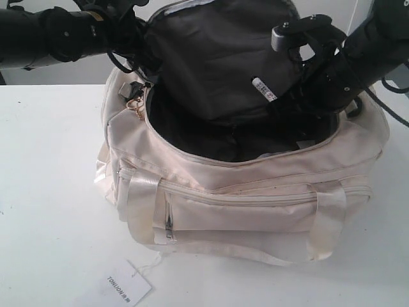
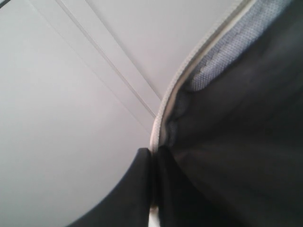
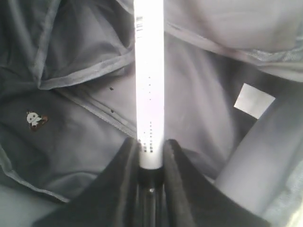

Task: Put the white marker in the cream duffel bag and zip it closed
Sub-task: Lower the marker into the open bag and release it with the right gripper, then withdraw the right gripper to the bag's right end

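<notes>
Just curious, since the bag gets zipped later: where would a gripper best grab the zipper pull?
Probably the gold ring pull, pinched across its flat faces from above on the outer side: it dangles free at the left end of the cream duffel bag's open mouth.

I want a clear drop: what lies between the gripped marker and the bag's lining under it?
Nothing shows there. In the right wrist view the white marker, clamped in the right gripper, hangs over bare dark lining of the cream duffel bag.
</notes>
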`<state>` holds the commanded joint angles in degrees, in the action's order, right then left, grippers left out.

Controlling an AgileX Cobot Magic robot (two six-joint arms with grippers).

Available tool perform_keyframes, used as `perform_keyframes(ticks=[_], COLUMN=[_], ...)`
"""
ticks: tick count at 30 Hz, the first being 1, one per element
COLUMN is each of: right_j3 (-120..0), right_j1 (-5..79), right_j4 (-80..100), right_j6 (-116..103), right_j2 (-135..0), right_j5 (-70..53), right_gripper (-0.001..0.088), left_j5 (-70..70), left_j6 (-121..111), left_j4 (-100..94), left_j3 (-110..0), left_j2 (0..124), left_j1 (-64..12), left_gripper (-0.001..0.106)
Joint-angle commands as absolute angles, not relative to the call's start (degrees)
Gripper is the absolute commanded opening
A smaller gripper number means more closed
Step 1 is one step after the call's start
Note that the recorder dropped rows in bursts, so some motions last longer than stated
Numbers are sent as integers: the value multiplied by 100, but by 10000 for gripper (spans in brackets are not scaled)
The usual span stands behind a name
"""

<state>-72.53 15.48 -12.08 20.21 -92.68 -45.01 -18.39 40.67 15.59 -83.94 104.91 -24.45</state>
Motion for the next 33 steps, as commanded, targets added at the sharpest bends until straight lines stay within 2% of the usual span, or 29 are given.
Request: perform_keyframes(ticks=[12, 14, 19, 22, 24, 30, 33], right_j3=[-7253, -7253, -7253, -7253, -7253, -7253, -7253], right_j1=[1548, 1548, 1548, 1548, 1548, 1548, 1548], right_j4=[-1438, -1438, -1438, -1450, -1450, -1450, -1450], right_j6=[1889, 1889, 1925, 1878, 1729, 1729, 1729], right_j2=[-9353, -9353, -9353, -9315, -9218, -8493, -8260], right_j5=[-4662, -4662, -4662, -4662, -4662, -5157, -5618], right_gripper=[0, 22, 276, 404, 455, 459, 230], left_j5=[-1839, -1839, -1839, -1839, -1839, -1839, -1839], left_j6=[4067, 4067, 4067, 4067, 4067, 4067, 4067], left_j4=[1559, 1559, 1559, 1559, 1559, 1559, 1559], left_j3=[-8394, -8394, -8394, -8394, -8394, -8394, -8394], left_j2=[10491, 10491, 10491, 10491, 10491, 10491, 10491], left_j1=[-2445, -2445, -2445, -2445, -2445, -2445, -2445], left_gripper=[0, 0, 0, 0, 0, 0, 0])
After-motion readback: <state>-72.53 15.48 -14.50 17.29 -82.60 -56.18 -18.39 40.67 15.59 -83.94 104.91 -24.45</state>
